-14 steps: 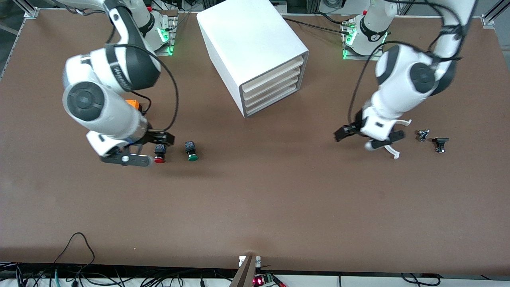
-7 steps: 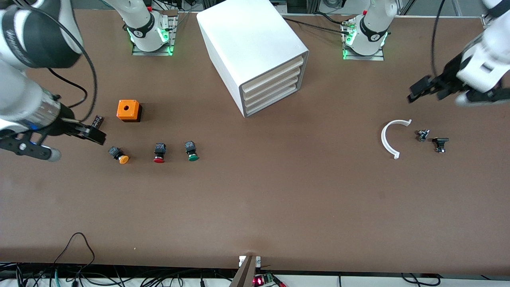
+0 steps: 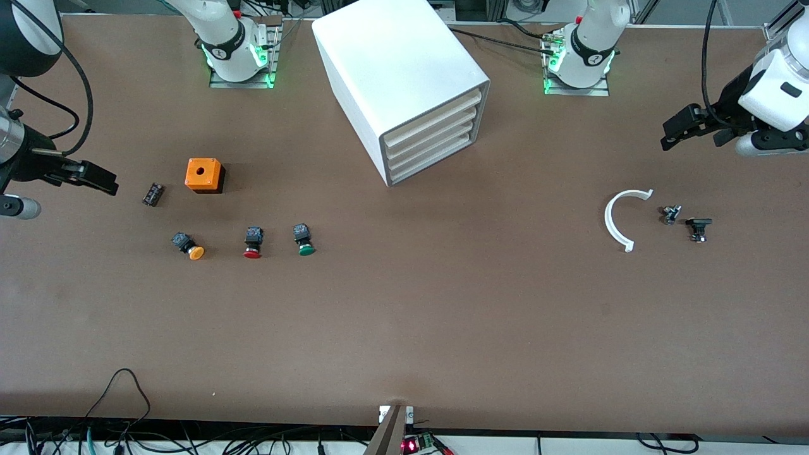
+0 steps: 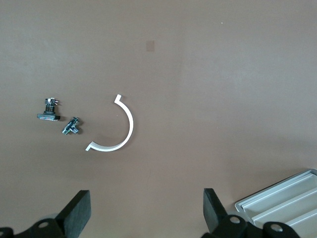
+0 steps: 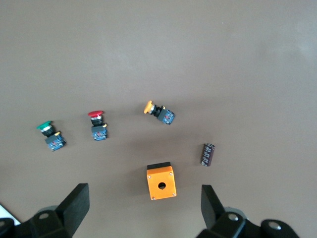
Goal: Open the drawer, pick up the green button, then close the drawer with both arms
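Observation:
The white cabinet (image 3: 404,76) stands at the table's middle with all four cream-fronted drawers (image 3: 436,136) pushed in; a corner of them shows in the left wrist view (image 4: 282,198). The green-capped button (image 3: 305,240) lies on the table beside the red button (image 3: 253,243), and also shows in the right wrist view (image 5: 49,135). My right gripper (image 3: 101,180) hangs open and empty over the right arm's end of the table (image 5: 143,206). My left gripper (image 3: 677,133) hangs open and empty over the left arm's end (image 4: 146,213).
An orange-capped button (image 3: 189,246), an orange box (image 3: 203,175) and a small black part (image 3: 152,194) lie near the right gripper. A white arc piece (image 3: 622,218) and two small metal parts (image 3: 670,213) (image 3: 698,229) lie near the left gripper.
Both arms have swung up and outward to the table's ends: the right gripper left the red button, the left gripper left the white arc. No object moved.

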Robot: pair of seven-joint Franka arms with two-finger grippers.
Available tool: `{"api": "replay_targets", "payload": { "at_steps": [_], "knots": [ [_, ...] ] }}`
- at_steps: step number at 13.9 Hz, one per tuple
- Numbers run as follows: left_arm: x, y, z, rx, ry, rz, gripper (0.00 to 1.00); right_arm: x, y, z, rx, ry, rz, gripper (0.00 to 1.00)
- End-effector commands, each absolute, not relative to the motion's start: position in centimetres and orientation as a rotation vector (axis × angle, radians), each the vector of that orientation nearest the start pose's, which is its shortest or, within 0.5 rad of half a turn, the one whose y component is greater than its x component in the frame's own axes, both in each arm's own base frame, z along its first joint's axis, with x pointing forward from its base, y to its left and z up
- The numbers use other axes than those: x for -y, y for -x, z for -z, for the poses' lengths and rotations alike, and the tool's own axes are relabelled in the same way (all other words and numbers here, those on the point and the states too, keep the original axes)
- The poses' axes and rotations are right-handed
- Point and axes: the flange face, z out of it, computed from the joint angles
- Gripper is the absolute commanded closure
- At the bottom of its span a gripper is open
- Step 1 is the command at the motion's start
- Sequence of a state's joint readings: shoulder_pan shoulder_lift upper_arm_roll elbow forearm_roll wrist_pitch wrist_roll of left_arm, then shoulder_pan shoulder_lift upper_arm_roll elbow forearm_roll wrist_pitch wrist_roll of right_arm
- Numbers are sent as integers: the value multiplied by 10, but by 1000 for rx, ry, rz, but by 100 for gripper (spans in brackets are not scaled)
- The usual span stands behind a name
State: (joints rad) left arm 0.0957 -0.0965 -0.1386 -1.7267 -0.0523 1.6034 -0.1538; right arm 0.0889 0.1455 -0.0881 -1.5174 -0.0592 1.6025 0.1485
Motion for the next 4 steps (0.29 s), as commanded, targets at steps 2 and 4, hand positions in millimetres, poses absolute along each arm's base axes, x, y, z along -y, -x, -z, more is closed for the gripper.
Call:
{"api": "replay_targets", "payload": {
  "at_steps": [2, 4],
  "knots": [
    [31, -527, -614, 140, 3149, -39, 0, 11, -532, -571, -189, 3190, -30, 0],
    [31, -527, -615, 137, 3149, -34, 0, 11, -534, -570, -39, 3191, -29, 0]
  ]
}}
